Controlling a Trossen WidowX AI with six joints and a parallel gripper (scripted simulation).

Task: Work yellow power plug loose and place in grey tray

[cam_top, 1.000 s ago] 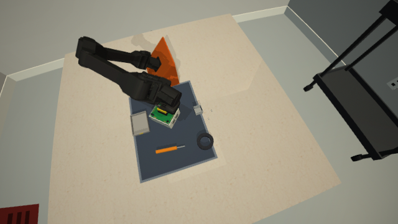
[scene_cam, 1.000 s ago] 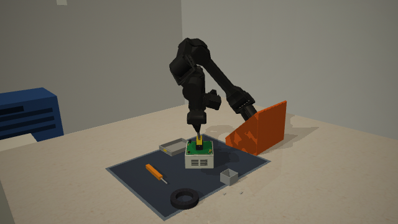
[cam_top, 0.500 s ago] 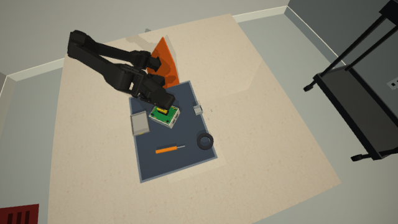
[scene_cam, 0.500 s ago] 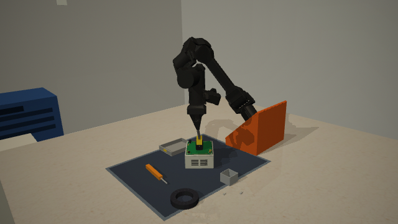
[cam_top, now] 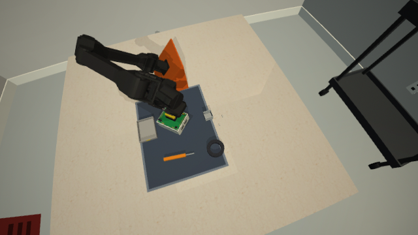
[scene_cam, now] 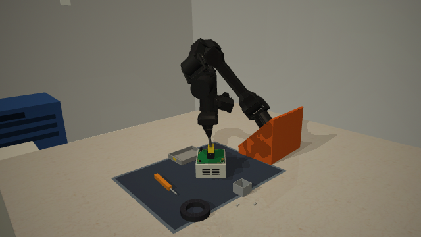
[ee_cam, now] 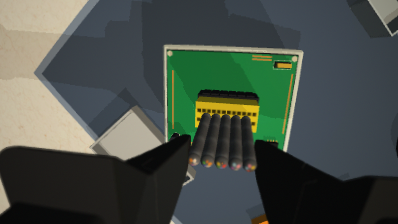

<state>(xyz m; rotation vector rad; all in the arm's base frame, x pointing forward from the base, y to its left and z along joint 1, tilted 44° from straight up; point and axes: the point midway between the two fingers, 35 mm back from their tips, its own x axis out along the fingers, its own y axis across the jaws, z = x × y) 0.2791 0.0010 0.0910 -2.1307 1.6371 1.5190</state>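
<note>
The jaws are pinching the yellow power plug (cam_top: 170, 115) (scene_cam: 210, 149) (ee_cam: 227, 109) by its dark leads (ee_cam: 223, 142), and the plug is standing at its black socket (scene_cam: 210, 156) (ee_cam: 228, 94) on the circuit board (cam_top: 173, 125) (scene_cam: 201, 160) (ee_cam: 200, 75). Seen from above, the grey tray (cam_top: 147, 129) (scene_cam: 183, 156) (ee_cam: 130, 137) is lying just left of the board, the orange-handled screwdriver (cam_top: 174, 157) (scene_cam: 163, 182) (ee_cam: 261, 220) is resting below the board, and the small open box (cam_top: 208, 115) (scene_cam: 242, 187) (ee_cam: 387, 12) is sitting to the board's right. How deeply the plug is seating, I cannot tell.
</note>
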